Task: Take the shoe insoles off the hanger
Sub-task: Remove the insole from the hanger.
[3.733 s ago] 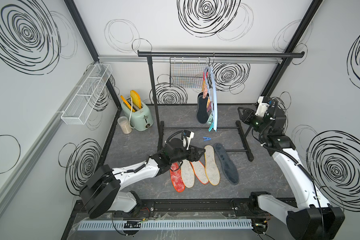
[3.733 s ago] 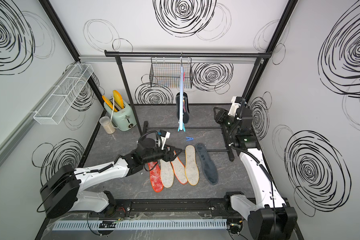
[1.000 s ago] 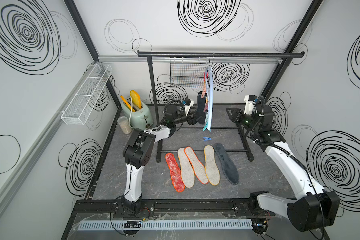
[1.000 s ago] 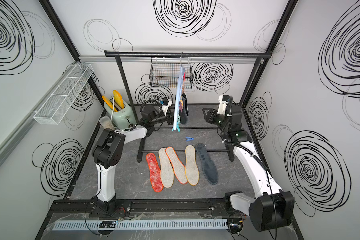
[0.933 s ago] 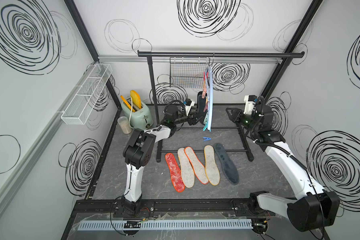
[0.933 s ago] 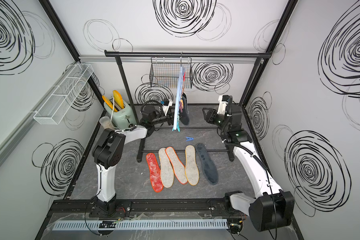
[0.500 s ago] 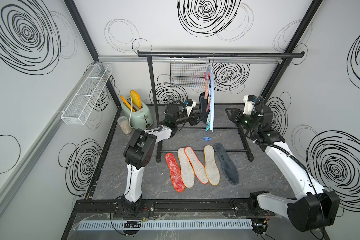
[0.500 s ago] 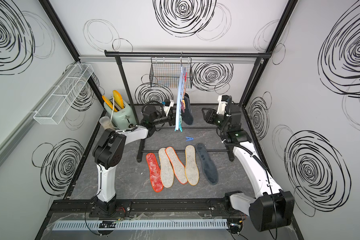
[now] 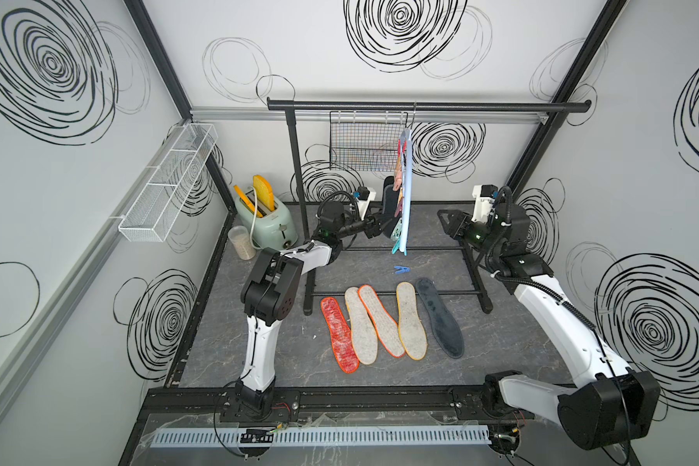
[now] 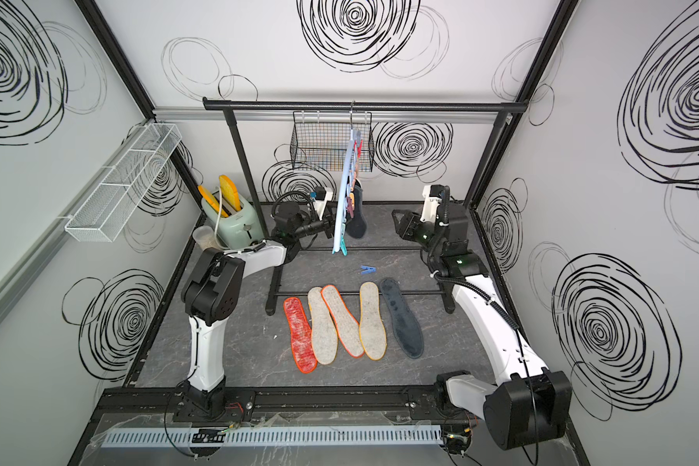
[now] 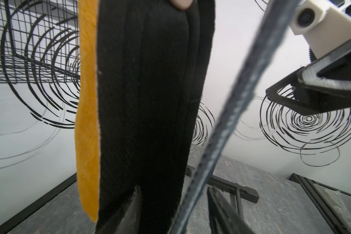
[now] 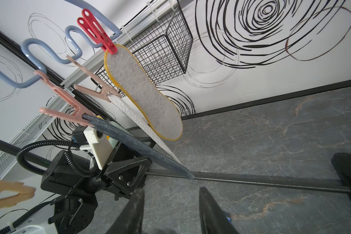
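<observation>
The marbled tabletop (image 9: 299,363) carries five insoles (image 9: 380,320) in a row, a blue peg (image 9: 401,269) and a toaster (image 9: 271,226).

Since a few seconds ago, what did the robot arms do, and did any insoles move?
The left gripper rose from the five floor insoles and reached back to the hanger. Its jaws now straddle a dark hanging insole, not visibly clamped. The right gripper edged closer to the hanger, open and empty. The five floor insoles and the blue peg stayed put.
</observation>
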